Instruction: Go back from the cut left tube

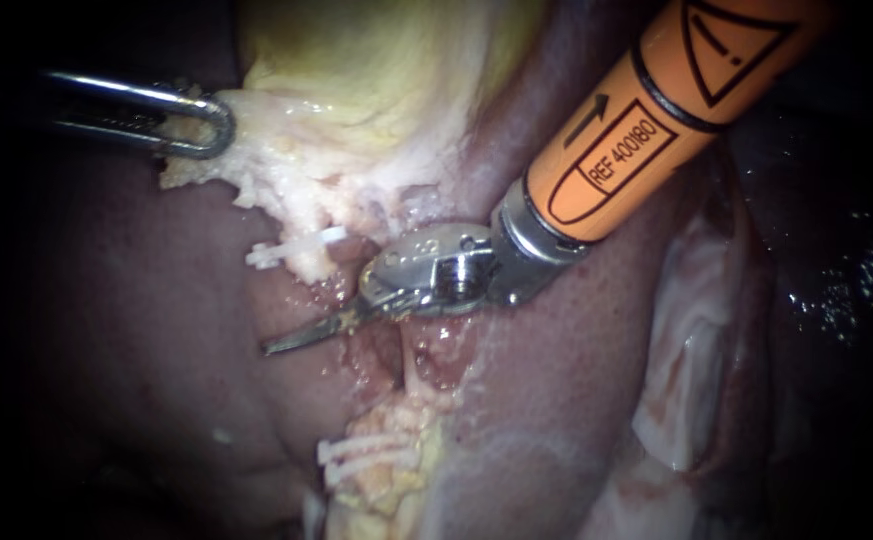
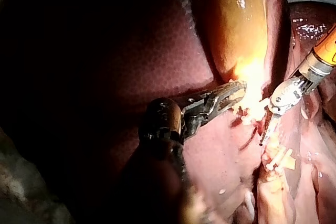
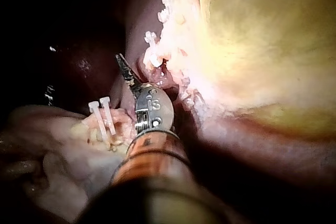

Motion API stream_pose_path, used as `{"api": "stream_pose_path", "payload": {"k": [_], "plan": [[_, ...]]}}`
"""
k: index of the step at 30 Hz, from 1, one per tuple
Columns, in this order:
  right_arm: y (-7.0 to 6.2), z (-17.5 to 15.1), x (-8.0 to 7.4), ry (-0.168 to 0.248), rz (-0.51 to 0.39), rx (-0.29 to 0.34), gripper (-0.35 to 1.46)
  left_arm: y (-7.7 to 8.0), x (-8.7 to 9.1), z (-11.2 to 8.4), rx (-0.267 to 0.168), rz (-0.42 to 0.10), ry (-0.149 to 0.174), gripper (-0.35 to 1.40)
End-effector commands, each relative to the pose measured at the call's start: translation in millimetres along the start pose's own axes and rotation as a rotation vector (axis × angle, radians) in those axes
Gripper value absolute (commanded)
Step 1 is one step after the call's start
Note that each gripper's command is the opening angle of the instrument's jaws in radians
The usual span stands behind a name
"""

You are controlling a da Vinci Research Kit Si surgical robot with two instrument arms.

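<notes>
Retreat judged unstarted: orange-shafted right instrument [image 1: 291, 340], blades closed and empty, lay between white plastic clips [image 1: 294, 249]; next, withdraw rightward along shaft; silver left instrument [image 1: 218, 125] gripped pale gallbladder tissue [image 1: 286, 170].

our left instrument [image 1: 211, 125]: level from left, hand clamped on pale tissue [image 1: 286, 170] | our right instrument [image 1: 286, 342]: slanting from upper right, hand closed

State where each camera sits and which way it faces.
Endoscope: close over the liver, facing the clips; left instrument enters left, right instrument upper right.
Left wrist: on the left arm, looking along its instrument at the gallbladder.
Right wrist: on the right arm, looking along its instrument at the clips.
Shared: all show the right instrument and clips.
</notes>
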Motion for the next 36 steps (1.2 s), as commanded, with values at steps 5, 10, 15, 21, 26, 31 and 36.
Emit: {"api": "stream_pose_path", "payload": {"k": [5, 10, 15, 21, 26, 31, 36], "plan": [[0.0, 0.1, 0.0, 0.118, 0.085, -0.002, 1.26, -0.1, 0.0, -0.1, -0.001, 0.0, -0.001, -0.35], [0.1, 0.0, 0.1, 0.145, 0.102, -0.006, 1.38, -0.1, 0.0, -0.1, -0.001, 0.0, -0.001, -0.35], [-0.2, -0.2, -0.2, 0.146, 0.101, -0.01, 1.42, -0.2, 0.0, -0.1, -0.001, 0.0, -0.001, -0.35], [-3.4, -2.4, -2.0, 0.177, 0.108, -0.161, 1.43, -0.4, 0.0, -0.3, -0.002, 0.001, -0.001, -0.35], [-7.5, -5.6, -4.8, 0.127, -0.076, -0.417, 1.43, -0.5, 0.0, -0.3, -0.002, 0.001, -0.001, -0.35], [-9.9, -9.8, -7.6, -0.016, -0.174, -0.609, 1.43, -0.5, 0.0, -0.2, -0.002, 0.001, -0.001, -0.35], [-10.7, -14.2, -9.2, -0.137, -0.216, -0.703, 1.45, -0.5, 0.0, -0.2, -0.002, 0.001, -0.001, -0.35]]}}
